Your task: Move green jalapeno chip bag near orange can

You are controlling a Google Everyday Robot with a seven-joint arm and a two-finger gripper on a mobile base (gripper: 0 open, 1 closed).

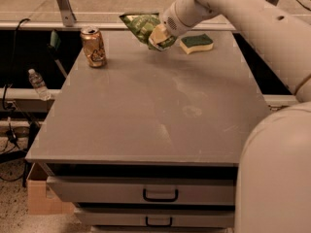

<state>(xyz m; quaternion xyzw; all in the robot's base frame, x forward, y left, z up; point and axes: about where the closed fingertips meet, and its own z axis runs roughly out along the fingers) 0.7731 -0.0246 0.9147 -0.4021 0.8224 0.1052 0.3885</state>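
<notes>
At upper centre of frame, the gripper (159, 36) clenches the green chip bag (140, 24), seemingly off the table (146, 115), right of 1 orange can (93, 46).

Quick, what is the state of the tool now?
Tool: closed on the green jalapeno chip bag, above the table, between the orange can and the sponge.

Smooth plastic pincer (158, 37) above the matt table (146, 115) grips a glossy, crinkled chip bag (140, 23).
</notes>
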